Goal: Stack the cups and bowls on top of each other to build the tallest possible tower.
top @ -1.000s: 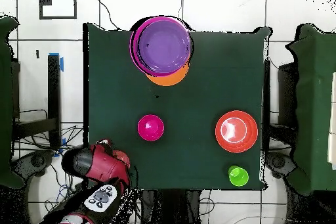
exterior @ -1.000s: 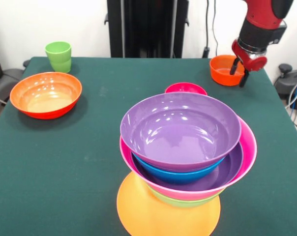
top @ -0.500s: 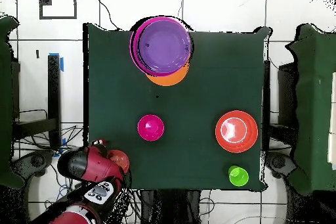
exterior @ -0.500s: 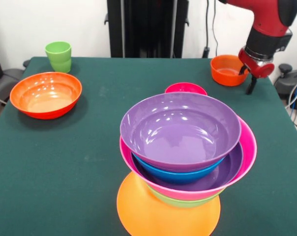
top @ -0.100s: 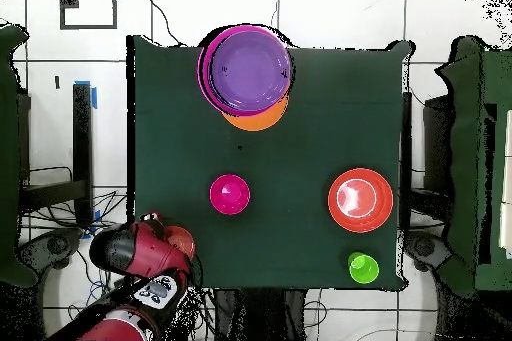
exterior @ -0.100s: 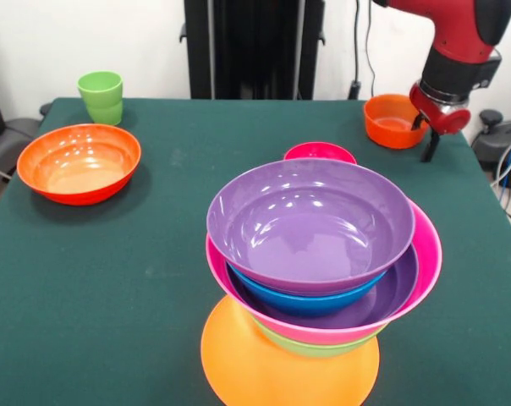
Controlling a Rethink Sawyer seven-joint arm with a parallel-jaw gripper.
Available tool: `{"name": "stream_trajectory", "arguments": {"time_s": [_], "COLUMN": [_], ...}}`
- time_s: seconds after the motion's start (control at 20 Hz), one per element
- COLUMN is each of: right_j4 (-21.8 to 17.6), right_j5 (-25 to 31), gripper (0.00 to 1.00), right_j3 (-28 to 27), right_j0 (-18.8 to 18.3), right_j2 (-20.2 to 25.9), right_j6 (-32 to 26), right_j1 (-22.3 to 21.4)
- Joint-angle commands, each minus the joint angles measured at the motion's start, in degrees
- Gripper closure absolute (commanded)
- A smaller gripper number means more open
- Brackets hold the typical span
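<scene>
The tower (exterior @ -0.100s: 313,254) stands at the table's front: an upturned orange bowl (exterior @ -0.100s: 272,372) carries green, pink, purple and blue bowls, with a purple bowl (exterior @ -0.100s: 310,222) on top. A small magenta bowl (exterior @ -0.100s: 320,151) sits just behind it. At the left is a wide red-orange bowl (exterior @ -0.100s: 79,162), with the light-green cup (exterior @ -0.100s: 101,96) in the corner behind it. My gripper (exterior @ -0.100s: 423,137) is open at the small red-orange bowl (exterior @ -0.100s: 391,120), one finger at its right rim and the other outside it. From overhead, the arm (top @ -0.100s: 135,257) covers part of that bowl (top @ -0.100s: 181,241).
The green cloth table (exterior @ -0.100s: 154,254) ends close to the right of the small red-orange bowl. A black pedestal (exterior @ -0.100s: 254,46) rises behind the far edge. Overhead, the tower (top @ -0.100s: 248,67) sits near one table edge and the cup (top @ -0.100s: 363,267) near the opposite corner.
My gripper has swung from above the small red-orange bowl's middle out to its right rim and dropped lower. The bowl has shifted only slightly. Everything else stayed put.
</scene>
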Motion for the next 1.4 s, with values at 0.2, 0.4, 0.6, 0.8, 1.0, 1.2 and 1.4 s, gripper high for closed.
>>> {"name": "stream_trajectory", "arguments": {"time_s": [0.2,0.4,0.6,0.8,1.0,1.2,1.4], "right_j4": [-1.0,-2.4,-3.3,-6.3,-9.9,-13.5,-16.3], "right_j5": [-5.9,-2.4,9.3,17.9,25.8,33.7,40.0], "gripper": [1.0,1.0,1.0,1.0,1.0,1.0,1.0], "right_j3": [2.4,3.8,-0.3,-5.3,-11.1,-17.0,-24.0], "right_j0": [-1.6,-2.9,0.6,1.7,1.2,0.0,-2.1], "right_j2": [4.7,0.6,-10.1,-17.0,-22.2,-25.5,-28.2], "right_j6": [11.3,8.2,5.3,5.4,5.6,6.0,5.3], "right_j1": [4.7,-1.0,-4.6,-5.5,-5.1,-5.2,-5.0]}}
